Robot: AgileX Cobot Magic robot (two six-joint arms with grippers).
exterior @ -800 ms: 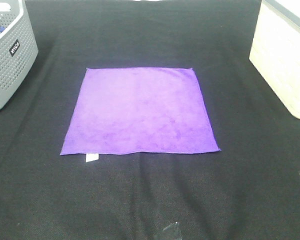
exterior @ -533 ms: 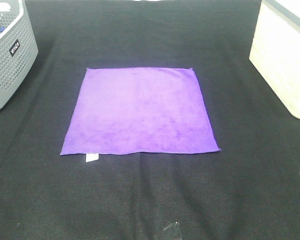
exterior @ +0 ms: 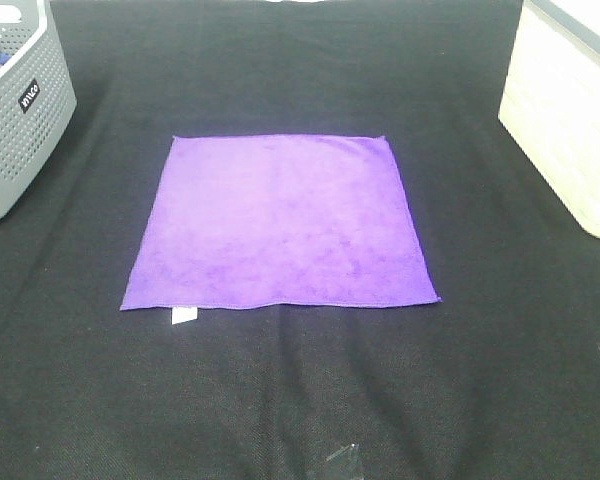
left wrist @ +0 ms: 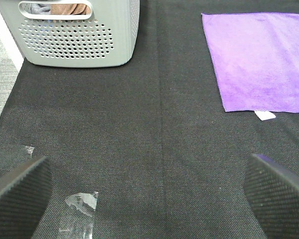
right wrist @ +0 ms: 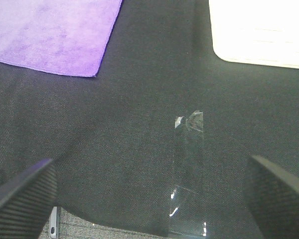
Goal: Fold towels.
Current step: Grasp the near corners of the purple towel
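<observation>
Find the purple towel (exterior: 280,225) flat at the centre of the black surface (exterior: 280,400). Expect light, limp cloth, probably clinging; pinch the two near corners. Start with left tool (left wrist: 149,191) and right tool (right wrist: 149,194) spread wide, empty.

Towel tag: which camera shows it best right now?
Left wrist view: the white tag shows largest, sticking out from the towel's hem. Exterior high shows the tag smaller, but with the whole towel. Right wrist sees only another towel corner, no tag.
</observation>
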